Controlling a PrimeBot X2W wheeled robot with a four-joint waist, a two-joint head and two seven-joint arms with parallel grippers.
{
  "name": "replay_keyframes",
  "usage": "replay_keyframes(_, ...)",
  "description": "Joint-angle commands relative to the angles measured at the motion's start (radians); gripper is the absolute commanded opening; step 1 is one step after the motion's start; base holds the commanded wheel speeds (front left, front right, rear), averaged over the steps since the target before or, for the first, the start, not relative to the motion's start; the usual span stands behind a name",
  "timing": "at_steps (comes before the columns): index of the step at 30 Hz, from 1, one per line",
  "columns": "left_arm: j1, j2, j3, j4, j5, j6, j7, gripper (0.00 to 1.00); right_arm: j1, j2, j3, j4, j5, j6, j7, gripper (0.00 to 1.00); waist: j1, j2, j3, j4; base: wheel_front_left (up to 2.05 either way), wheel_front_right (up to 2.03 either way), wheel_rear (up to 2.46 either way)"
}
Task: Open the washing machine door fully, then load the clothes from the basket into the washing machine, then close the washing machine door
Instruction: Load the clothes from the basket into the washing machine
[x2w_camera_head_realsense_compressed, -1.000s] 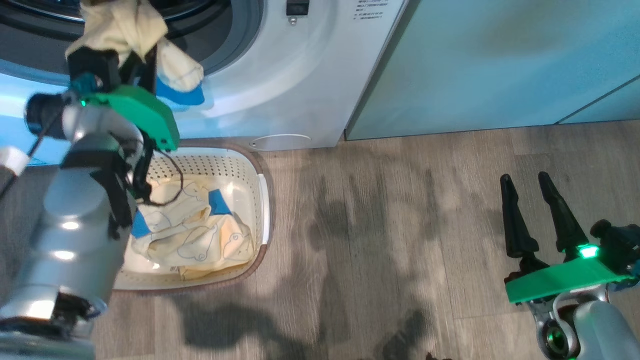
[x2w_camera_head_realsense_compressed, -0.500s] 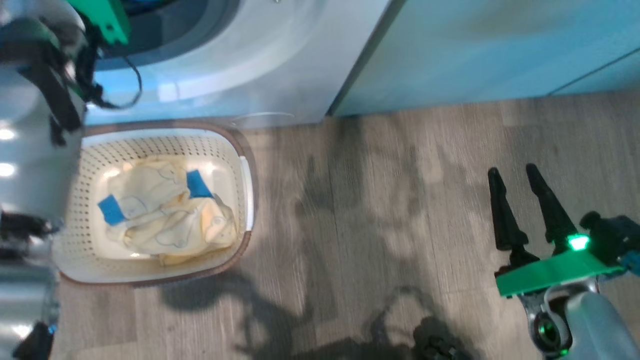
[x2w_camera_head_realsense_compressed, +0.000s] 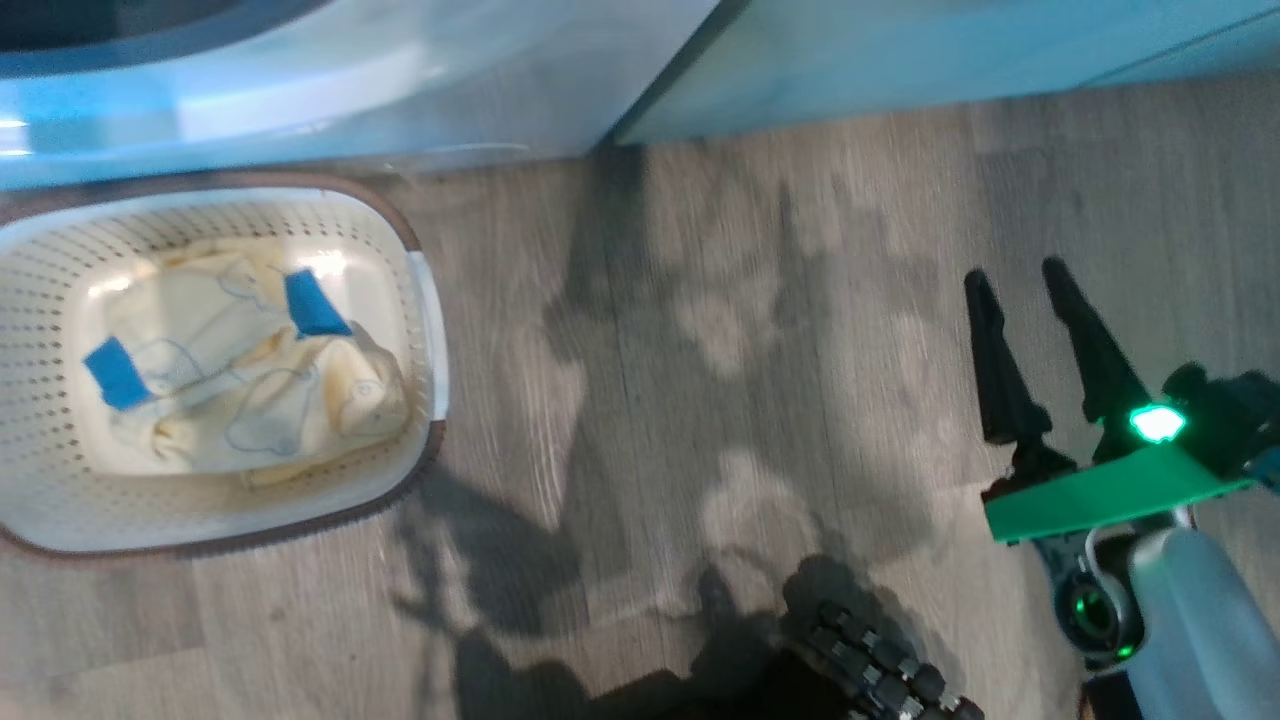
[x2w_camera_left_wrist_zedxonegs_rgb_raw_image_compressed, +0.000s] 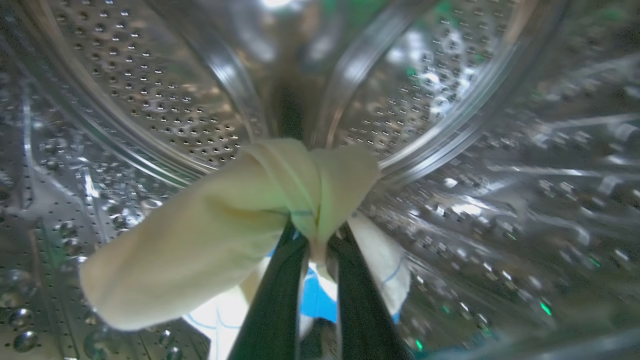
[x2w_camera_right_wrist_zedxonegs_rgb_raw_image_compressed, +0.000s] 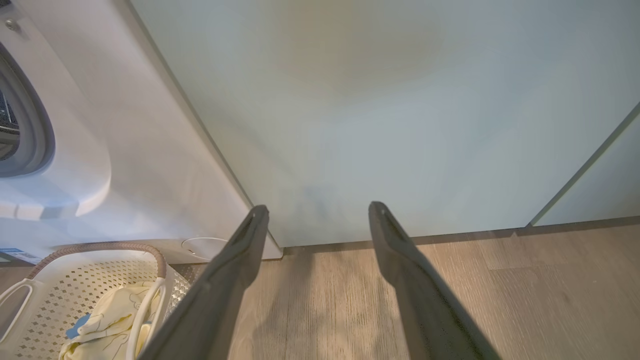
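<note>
Loading is under way, not finished. The left gripper (x2w_camera_left_wrist_zedxonegs_rgb_raw_image_compressed: 320, 242) is inside the washing machine's steel drum (x2w_camera_left_wrist_zedxonegs_rgb_raw_image_compressed: 150, 100), its two dark fingers pressed together on a pale yellow garment (x2w_camera_left_wrist_zedxonegs_rgb_raw_image_compressed: 225, 240) that bunches over the tips, with a blue patch hanging below. It has not been let go. Since the gripper reaches into the drum, the door must be open.

More clothes (x2w_camera_head_realsense_compressed: 250, 370) lie crumpled on the floor of the basket (x2w_camera_head_realsense_compressed: 400, 225), which stands on the wooden floor (x2w_camera_head_realsense_compressed: 750, 300) just before the washing machine (x2w_camera_head_realsense_compressed: 300, 90). At least one more trip looks needed, then the door must be closed. The right gripper (x2w_camera_head_realsense_compressed: 1015, 275) hangs over bare floor well apart from the basket, fingers spread and empty, facing the pale green cabinet (x2w_camera_right_wrist_zedxonegs_rgb_raw_image_compressed: 375, 100).
</note>
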Motion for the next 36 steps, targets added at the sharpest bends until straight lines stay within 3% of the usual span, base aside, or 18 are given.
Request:
replay_keyframes(1,-0.060,0.048,0.002,-0.019,0.010,0.005,-0.013,0.00,-0.002,-0.003,0.017,-0.030,0.014,0.004,-0.009,1.00,-0.0002,0.0000,0.030,-0.018,0.00,0.00,0.00)
replay_keyframes(18,-0.258,0.056,-0.003,0.135,-0.020,-0.026,-0.147,0.00,-0.038,-0.003,0.028,-0.036,0.041,0.004,-0.009,1.00,-0.0002,0.0000,0.090,-0.034,0.00,0.00,0.00)
replay_keyframes(21,-0.255,0.055,0.003,0.176,-0.034,-0.027,-0.126,0.00,-0.041,-0.003,0.030,-0.034,0.044,0.004,-0.009,1.00,-0.0002,0.0000,0.090,-0.033,0.00,0.00,0.00)
replay_keyframes(23,-0.252,0.050,-0.008,0.196,-0.034,-0.034,-0.080,0.69,-0.041,-0.003,0.028,-0.033,0.045,0.004,-0.009,1.00,-0.0002,0.0000,0.090,-0.031,0.00,0.00,0.00)
replay_keyframes(24,-0.251,0.047,-0.010,0.203,-0.036,-0.037,-0.061,0.96,-0.040,-0.003,0.027,-0.032,0.045,0.004,-0.009,1.00,-0.0002,0.0000,0.090,-0.029,0.00,0.00,0.00)
replay_keyframes(25,-0.251,0.044,-0.012,0.208,-0.039,-0.039,-0.044,1.00,-0.040,-0.003,0.026,-0.031,0.043,0.004,-0.009,1.00,-0.0002,0.0000,0.089,-0.026,0.00,0.00,0.00)
replay_keyframes(36,-0.190,0.016,-0.031,0.231,-0.076,-0.063,0.099,1.00,-0.033,-0.003,0.006,-0.024,0.029,0.004,-0.009,1.00,-0.0002,0.0000,0.037,0.002,0.00,0.00,0.00)
